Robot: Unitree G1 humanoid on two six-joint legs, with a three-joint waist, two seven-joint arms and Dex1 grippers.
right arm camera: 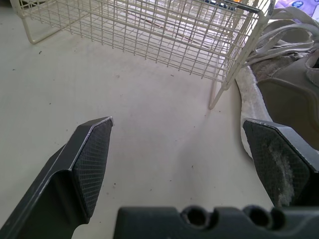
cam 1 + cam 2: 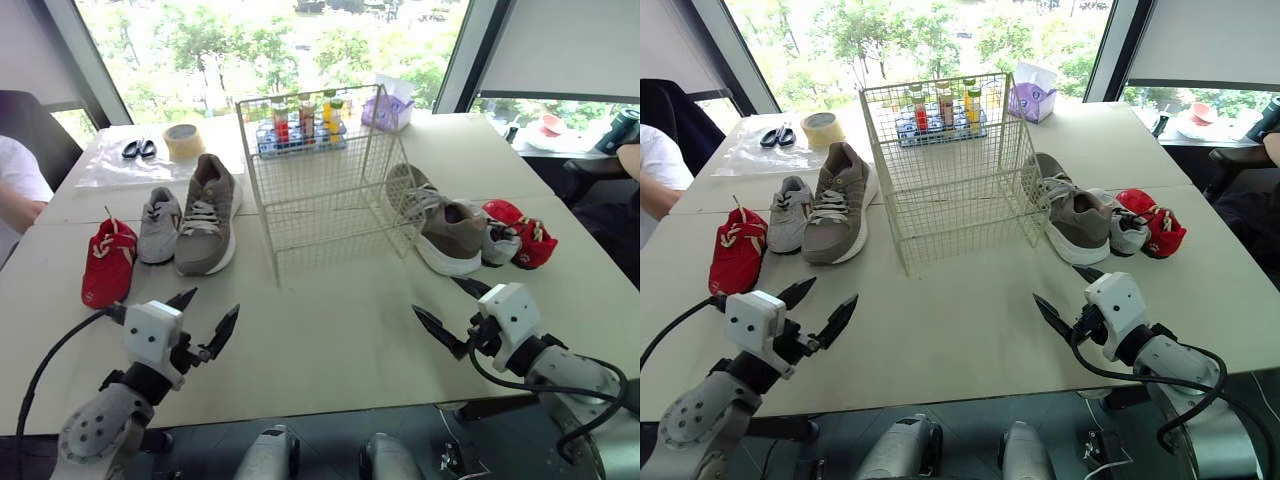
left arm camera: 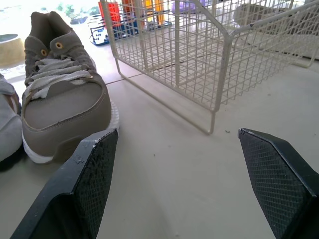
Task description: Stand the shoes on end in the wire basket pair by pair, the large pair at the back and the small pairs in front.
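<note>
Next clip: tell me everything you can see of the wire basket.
The wire basket is a boxy cage of cream-coated wire grid, open at the top, standing upright on short corner feet in the middle of the table. It holds nothing. A large taupe shoe lies close beside its right wall; whether they touch is unclear.

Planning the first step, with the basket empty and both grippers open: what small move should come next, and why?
Probably ease the right gripper forward to the large taupe shoe at the basket's right: the wire basket is empty, and the back row, likely filled first, takes the large ones.
</note>
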